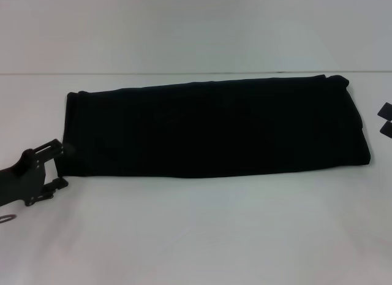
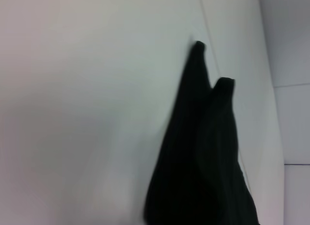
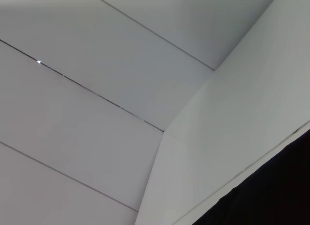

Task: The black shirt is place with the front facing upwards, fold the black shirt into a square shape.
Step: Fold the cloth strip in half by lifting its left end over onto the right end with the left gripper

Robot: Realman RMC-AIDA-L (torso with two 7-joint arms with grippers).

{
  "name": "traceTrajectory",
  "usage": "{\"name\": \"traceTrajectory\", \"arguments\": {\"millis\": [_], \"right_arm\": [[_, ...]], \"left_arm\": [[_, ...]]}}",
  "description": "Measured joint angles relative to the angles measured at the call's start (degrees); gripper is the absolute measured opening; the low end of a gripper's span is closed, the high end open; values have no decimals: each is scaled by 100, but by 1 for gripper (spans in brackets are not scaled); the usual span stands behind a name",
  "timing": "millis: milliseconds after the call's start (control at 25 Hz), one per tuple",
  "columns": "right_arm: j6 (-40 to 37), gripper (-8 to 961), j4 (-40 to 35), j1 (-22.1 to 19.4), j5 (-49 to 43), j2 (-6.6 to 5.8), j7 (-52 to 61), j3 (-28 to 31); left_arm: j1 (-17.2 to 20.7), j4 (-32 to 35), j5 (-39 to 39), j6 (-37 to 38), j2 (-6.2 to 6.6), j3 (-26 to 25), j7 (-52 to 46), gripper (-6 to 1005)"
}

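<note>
Shirt lies folded into a long band on the table, left tool open at its left end, right tool open.

The left arm reached in low from the left edge of the head view, its black left tool angled toward the middle of the scene. The upper finger and lower finger stood apart, so the tool was spread wide with nothing between them. Of the right tool only two small dark tips showed at the right edge of the head view; it was spread open. Neither wrist view showed its own fingers.
</note>
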Motion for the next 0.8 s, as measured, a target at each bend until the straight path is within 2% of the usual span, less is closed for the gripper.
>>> {"name": "traceTrajectory", "arguments": {"millis": [280, 800], "right_arm": [[21, 804, 1, 43, 3, -4, 6, 0], [23, 804, 1, 10, -5, -31, 7, 80]], "left_arm": [[0, -51, 6, -241, 4, -21, -89, 898], [-562, -486, 141, -896, 56, 113, -38, 898]]}}
